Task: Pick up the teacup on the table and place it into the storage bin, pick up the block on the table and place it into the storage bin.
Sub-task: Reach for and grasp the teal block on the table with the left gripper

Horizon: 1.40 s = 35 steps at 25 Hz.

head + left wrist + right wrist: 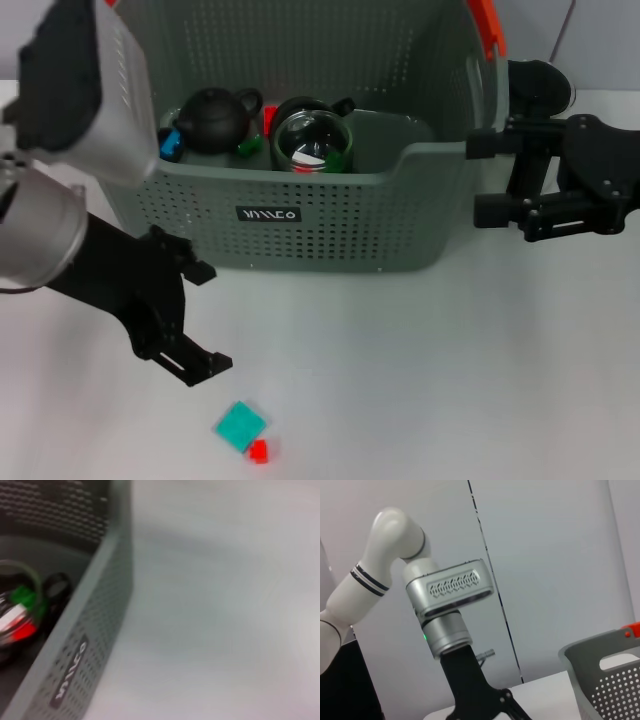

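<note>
The storage bin (330, 215) is sitting toward the far edge of the table (420, 370), its black label facing the near edge. In the head view a dark teapot (215, 118) and a glass teacup (312, 142) are lying inside it, the cup holding red and green bits. The left gripper (190, 315) is hanging over the table in front of the bin's left corner, fingers spread and grasping nothing. Near the table's near edge a teal block (240, 426) is lying flat with a small red block (259, 451) touching it. The right gripper (490, 180) is hovering beside the bin's right end, fingers parted and empty.

The left wrist view is showing the bin's front wall, the label (70, 672) and the cup (17, 612) inside, but not the blocks. The right wrist view is showing the left arm (445, 610) against a grey wall, and one bin corner (605, 680) with its orange-red handle end.
</note>
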Available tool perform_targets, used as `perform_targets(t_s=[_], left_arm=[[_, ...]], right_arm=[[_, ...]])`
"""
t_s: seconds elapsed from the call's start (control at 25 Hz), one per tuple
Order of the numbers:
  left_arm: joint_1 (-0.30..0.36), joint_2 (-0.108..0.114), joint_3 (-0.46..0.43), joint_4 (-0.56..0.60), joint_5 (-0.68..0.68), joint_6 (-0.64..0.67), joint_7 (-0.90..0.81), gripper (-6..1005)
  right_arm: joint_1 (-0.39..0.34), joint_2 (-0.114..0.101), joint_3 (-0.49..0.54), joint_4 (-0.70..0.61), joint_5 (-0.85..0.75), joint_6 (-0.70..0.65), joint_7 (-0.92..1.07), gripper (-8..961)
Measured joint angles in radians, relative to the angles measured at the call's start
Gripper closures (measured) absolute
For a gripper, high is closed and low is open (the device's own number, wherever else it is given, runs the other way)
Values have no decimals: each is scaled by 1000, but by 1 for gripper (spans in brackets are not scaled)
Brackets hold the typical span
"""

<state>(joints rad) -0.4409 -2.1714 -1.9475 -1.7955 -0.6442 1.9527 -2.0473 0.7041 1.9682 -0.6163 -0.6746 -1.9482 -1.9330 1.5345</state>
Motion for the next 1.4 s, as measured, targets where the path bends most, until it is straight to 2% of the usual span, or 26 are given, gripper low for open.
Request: perform_targets(t_s=[0.2, 0.52, 0.92, 1.4], left_arm=[[-5, 1, 14, 59, 0, -66, 169, 37], [-35, 7, 51, 100, 96, -99, 368, 37], [-43, 9, 261, 157, 259, -114, 441, 37], [-44, 1, 418, 228, 253, -155, 491, 36]], right_arm=[[3, 13, 4, 6, 0, 25, 14, 12], [8, 14, 9, 56, 0, 66, 51, 12], [-6, 16, 66, 101, 2, 82, 52, 13], [-8, 21, 74, 107, 11, 95, 51, 12]])
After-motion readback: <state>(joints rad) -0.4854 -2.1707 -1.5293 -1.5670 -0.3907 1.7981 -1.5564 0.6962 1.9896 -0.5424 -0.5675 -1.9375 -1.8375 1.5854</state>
